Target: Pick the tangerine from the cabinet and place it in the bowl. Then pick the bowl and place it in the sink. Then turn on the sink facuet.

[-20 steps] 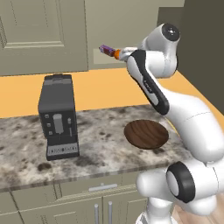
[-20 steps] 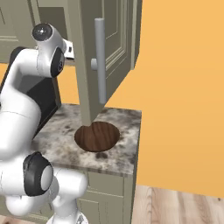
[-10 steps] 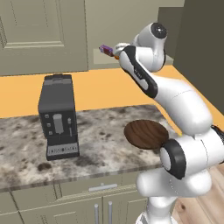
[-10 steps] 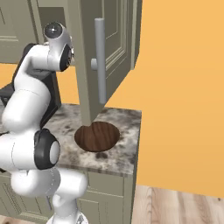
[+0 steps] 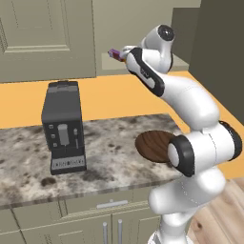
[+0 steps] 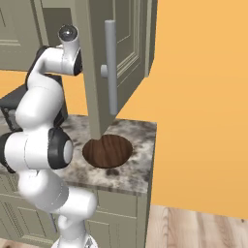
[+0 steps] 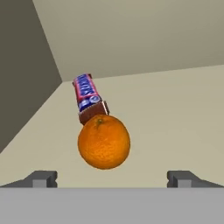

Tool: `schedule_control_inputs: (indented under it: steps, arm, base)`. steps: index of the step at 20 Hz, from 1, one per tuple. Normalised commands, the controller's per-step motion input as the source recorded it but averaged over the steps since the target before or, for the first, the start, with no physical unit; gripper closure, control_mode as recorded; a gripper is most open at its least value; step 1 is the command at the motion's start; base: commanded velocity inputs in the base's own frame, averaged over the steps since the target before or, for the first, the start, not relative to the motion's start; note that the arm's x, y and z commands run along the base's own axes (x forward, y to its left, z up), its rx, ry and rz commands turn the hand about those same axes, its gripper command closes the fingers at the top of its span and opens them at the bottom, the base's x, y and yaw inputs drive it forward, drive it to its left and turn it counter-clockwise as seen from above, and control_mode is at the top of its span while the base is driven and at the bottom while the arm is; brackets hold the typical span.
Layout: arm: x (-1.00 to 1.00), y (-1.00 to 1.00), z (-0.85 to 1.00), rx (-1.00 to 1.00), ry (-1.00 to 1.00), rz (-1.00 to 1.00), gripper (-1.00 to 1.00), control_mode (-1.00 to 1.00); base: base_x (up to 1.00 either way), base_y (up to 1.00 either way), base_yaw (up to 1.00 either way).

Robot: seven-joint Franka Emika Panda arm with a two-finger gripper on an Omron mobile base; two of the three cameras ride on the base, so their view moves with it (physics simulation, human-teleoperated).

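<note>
Hand view: the wrapped bar (image 7: 89, 97) lies on the cabinet (image 7: 175, 113) shelf, its near end touching the tangerine (image 7: 104, 141). The tangerine sits ahead of the end effector (image 7: 112, 178), left of centre; fingers (image 7: 41, 178) spread wide apart, holding nothing. Left base view: bowl (image 5: 153, 145) rests on the surface (image 5: 109, 152).

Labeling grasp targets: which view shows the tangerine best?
The hand view: the tangerine sits whole and close on the cabinet shelf, just in front of the wrapped bar, ahead of the fingertips of the open hand. The left base view shows the bar's end past the arm, no fruit I can make out; the right base view gives nothing of it.
</note>
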Motion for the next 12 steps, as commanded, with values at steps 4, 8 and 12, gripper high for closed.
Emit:
schedule_control_inputs:
  steps: [4,8,12]
  arm:
    - [0.36,0.06,-0.13,0.00,0.00,0.00,-1.00,-1.00]
    - [0.37,0.03,-0.09,0.00,0.00,0.00,-1.00,-1.00]
    - [0.25,0.01,-0.02,0.00,0.00,0.00,-1.00,-1.00]
  base:
    - [0.00,0.00,0.00]
    - [0.00,0.00,0.00]
    - [0.00,0.00,0.00]
